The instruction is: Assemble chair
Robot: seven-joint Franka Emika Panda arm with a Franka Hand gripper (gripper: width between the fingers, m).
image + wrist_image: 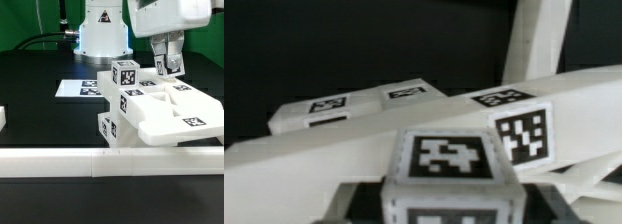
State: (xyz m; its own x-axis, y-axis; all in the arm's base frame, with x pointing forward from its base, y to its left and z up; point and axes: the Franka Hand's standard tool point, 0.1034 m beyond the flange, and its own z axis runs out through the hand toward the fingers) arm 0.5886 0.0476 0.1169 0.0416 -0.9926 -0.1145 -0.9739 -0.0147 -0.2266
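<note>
Black table (30,75) carries chair (150,110) (tagged white); tool (168,68) above.

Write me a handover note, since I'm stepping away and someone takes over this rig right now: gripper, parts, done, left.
Gripper: down at the back of the chair assembly; it is shut on a small tagged block.
Parts: the chair assembly rests against the white border wall, with a tagged cube on top. The marker board lies behind it.
Done: several parts appear joined.
Left: finish the assembly.
</note>
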